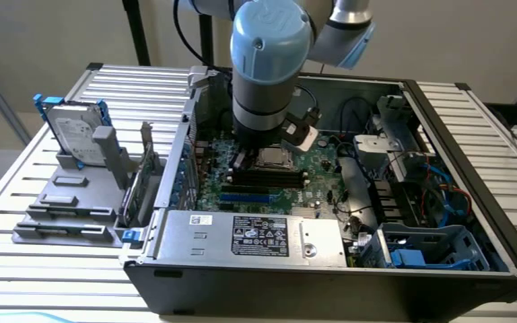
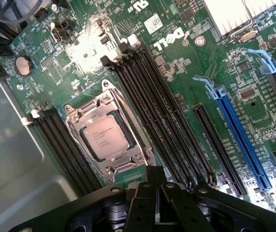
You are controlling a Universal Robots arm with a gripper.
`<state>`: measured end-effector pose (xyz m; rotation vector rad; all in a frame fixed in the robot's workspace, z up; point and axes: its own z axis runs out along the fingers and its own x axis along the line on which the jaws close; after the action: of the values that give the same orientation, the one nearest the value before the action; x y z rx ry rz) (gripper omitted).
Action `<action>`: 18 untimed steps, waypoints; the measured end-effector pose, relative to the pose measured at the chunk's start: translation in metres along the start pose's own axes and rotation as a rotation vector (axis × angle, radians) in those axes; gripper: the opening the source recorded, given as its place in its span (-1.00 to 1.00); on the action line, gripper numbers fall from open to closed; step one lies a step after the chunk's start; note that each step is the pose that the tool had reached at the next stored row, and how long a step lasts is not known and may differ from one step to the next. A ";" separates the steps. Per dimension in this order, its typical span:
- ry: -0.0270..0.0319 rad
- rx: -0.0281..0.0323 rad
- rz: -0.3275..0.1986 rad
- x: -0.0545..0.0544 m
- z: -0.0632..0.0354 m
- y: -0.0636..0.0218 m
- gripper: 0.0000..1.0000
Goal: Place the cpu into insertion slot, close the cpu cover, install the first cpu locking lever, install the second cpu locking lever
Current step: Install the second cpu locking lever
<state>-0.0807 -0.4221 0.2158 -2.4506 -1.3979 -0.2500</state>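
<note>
**CPU seated and covered, jaws closed just above the socket**

Nearest the wrist camera, the black metal gripper [image 2: 156, 193] hangs with its jaws together, holding nothing, just beside the socket's edge. Under it, the small flat square pale tan-silver cpu [image 2: 108, 137] lies in the insertion slot [image 2: 72, 129], a square dark socket with a silvery rim. The cpu cover [image 2: 128, 130], a thin shiny stamped-metal frame with a central window, lies flat around the chip, so seating and closing look done. Whether either locking lever is latched I cannot tell. Beyond run long matte black memory slots [image 2: 152, 104] across the glossy green circuit board [image 2: 186, 82]. In the exterior view, the blue-grey arm [image 1: 268, 74] reaches down into the open dark computer case [image 1: 474, 202], which lies on a ribbed metal tabletop [image 1: 25, 202].
</note>
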 end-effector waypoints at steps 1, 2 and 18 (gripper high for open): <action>0.0001 -0.0001 0.000 0.000 0.0016 -0.0002 -0.79; 0.0003 -0.0002 0.000 -0.001 0.0031 -0.0006 -0.79; 0.0010 -0.0019 0.004 -0.003 0.0196 -0.0068 -0.79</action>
<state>-0.0882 -0.4146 0.1976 -2.4544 -1.3923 -0.2517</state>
